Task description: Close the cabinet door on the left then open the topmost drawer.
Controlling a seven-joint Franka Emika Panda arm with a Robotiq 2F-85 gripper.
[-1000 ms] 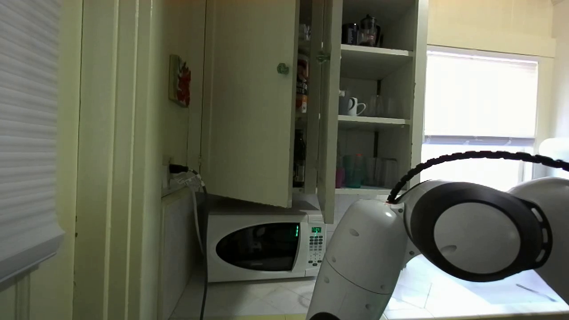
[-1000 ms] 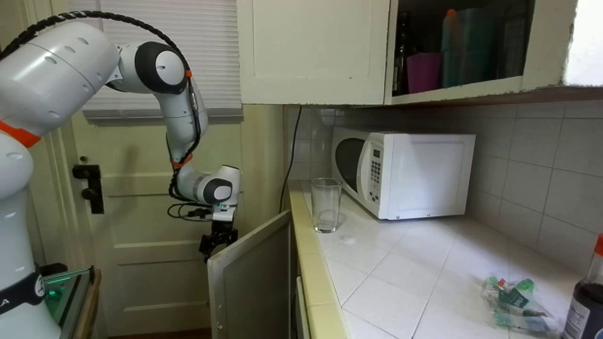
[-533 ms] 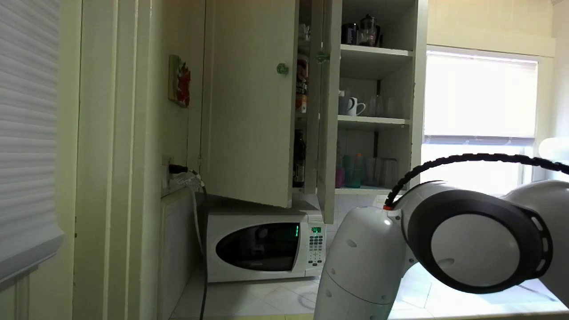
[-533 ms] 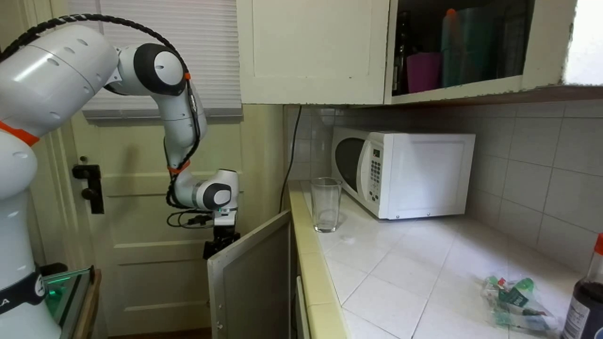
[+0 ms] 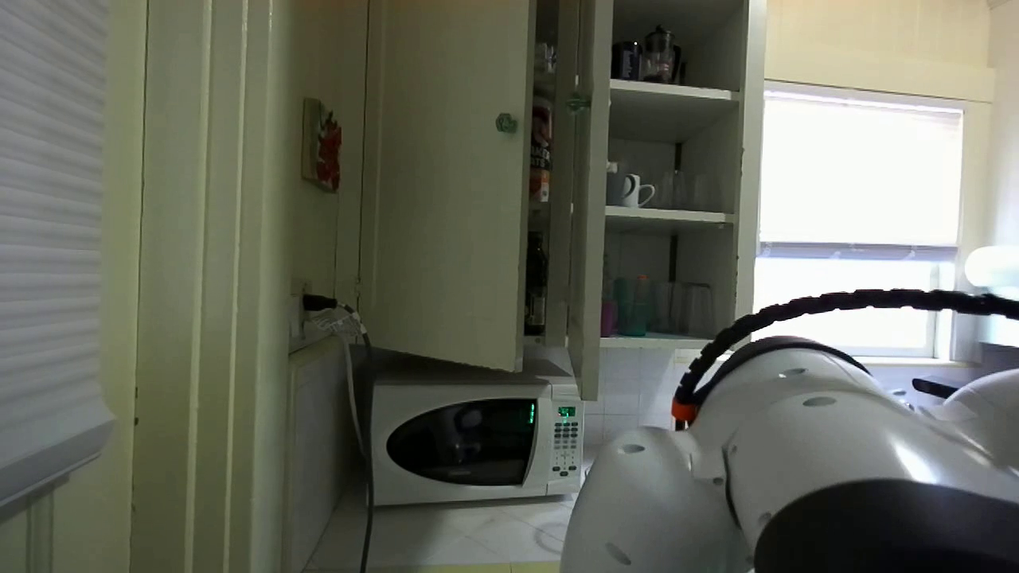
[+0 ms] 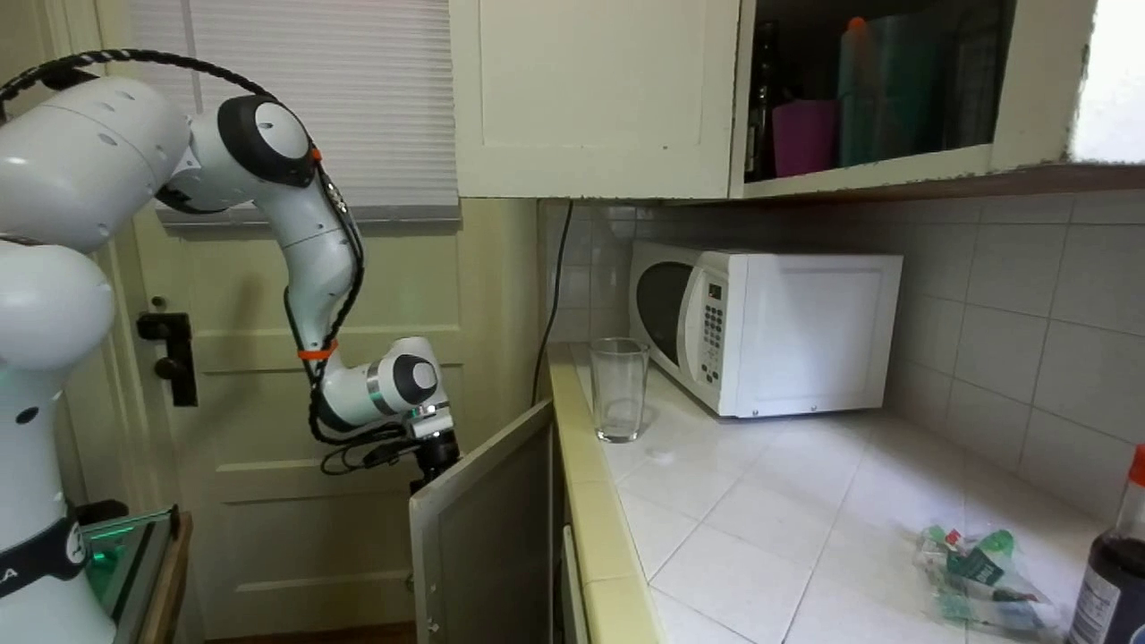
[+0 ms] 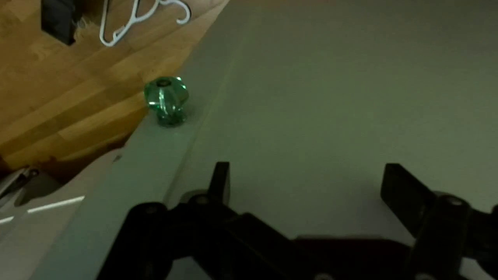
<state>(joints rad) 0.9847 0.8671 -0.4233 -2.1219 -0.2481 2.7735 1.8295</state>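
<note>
The lower cabinet door (image 6: pixel 487 537) stands ajar from the counter front in an exterior view. It fills most of the wrist view (image 7: pixel 330 97) as a plain grey-green panel. Its green glass knob (image 7: pixel 166 101) is near the door's edge, up and left of my fingers. My gripper (image 7: pixel 307 165) is open and empty, with its fingers spread against or very close to the door's outer face; contact cannot be told. In an exterior view the gripper (image 6: pixel 436 458) is tilted, and its fingertips are hidden behind the door. The topmost drawer does not show in any view.
A tiled counter (image 6: pixel 733 519) with a yellow edge holds a drinking glass (image 6: pixel 619 389) near its edge and a microwave (image 6: pixel 805 331). Upper cabinet doors (image 5: pixel 446 191) hang partly open above. A pale panel edge (image 6: pixel 574 590) shows below the counter. A hanger (image 7: pixel 134 19) lies on the floor.
The arm has come lower and the wrist has tilted, with the gripper moving toward the door. The door's free edge has swung slightly toward the counter in the last half second.
</note>
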